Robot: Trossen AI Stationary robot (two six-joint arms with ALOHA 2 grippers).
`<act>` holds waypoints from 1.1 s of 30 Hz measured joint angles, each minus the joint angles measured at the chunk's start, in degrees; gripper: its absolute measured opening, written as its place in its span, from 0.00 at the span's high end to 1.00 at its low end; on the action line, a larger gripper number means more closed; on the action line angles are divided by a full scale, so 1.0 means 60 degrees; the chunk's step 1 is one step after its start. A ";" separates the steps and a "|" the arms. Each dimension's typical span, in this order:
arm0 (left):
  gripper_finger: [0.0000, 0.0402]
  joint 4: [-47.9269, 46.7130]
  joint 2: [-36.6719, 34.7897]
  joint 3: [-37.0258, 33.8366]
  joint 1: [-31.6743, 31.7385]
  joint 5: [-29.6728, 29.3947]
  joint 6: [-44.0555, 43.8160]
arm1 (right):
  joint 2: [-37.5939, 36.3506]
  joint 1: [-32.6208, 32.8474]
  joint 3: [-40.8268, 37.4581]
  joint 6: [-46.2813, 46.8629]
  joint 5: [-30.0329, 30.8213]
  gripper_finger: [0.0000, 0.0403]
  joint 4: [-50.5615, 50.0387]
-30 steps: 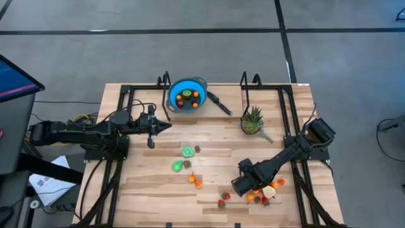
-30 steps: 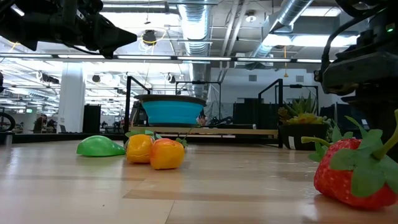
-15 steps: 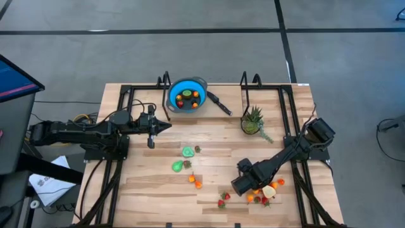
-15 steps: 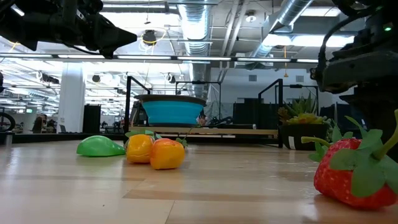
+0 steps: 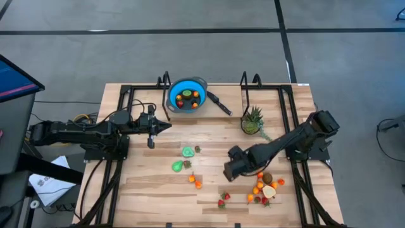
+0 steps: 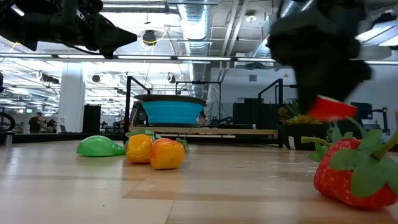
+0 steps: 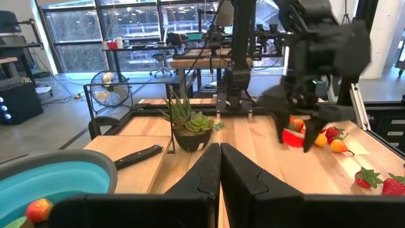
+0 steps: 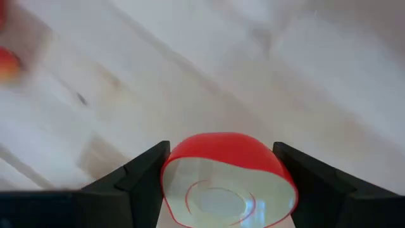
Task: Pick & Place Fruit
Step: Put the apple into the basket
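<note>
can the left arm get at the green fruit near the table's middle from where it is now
Probably yes. The left gripper, shut and empty, hovers near the blue bowl, and bare table separates it from the green fruit. The right gripper, carrying a red fruit half, is off to the side.

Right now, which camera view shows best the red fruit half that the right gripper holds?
The right wrist view: the red fruit half sits large between the right gripper fingers, its pale cut face showing. The left wrist view and the low view show it small and blurred. In the high view the gripper hides it.
</note>
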 joint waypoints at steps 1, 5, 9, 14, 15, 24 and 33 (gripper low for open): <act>0.99 0.0000 0.0003 0.0000 0.0000 0.0000 0.0000 | -0.0110 -0.0190 0.0074 -0.0319 0.0110 0.38 -0.0028; 0.99 0.0000 0.0004 0.0000 0.0000 0.0000 0.0000 | -0.0497 -0.0993 0.0441 -0.1835 0.0659 0.38 0.0410; 0.99 0.0002 0.0004 0.0000 0.0000 0.0000 0.0000 | -0.0594 -0.1868 0.0769 -0.3673 0.1250 0.38 0.1594; 0.99 0.0004 0.0000 0.0000 0.0000 0.0000 -0.0001 | -0.0577 -0.2978 0.0924 -0.6016 0.1548 0.38 0.3734; 0.99 0.0004 0.0002 0.0000 0.0000 0.0000 -0.0004 | -0.0576 -0.3190 0.0924 -0.6405 0.1564 0.38 0.4172; 0.99 0.0004 0.0003 0.0000 0.0000 0.0000 0.0000 | -0.0572 -0.4830 0.0924 -0.8917 0.1828 0.38 0.7618; 0.99 0.0004 0.0002 0.0000 0.0000 0.0000 0.0084 | -0.0259 -0.5660 0.0944 -0.9926 0.2222 0.38 0.9228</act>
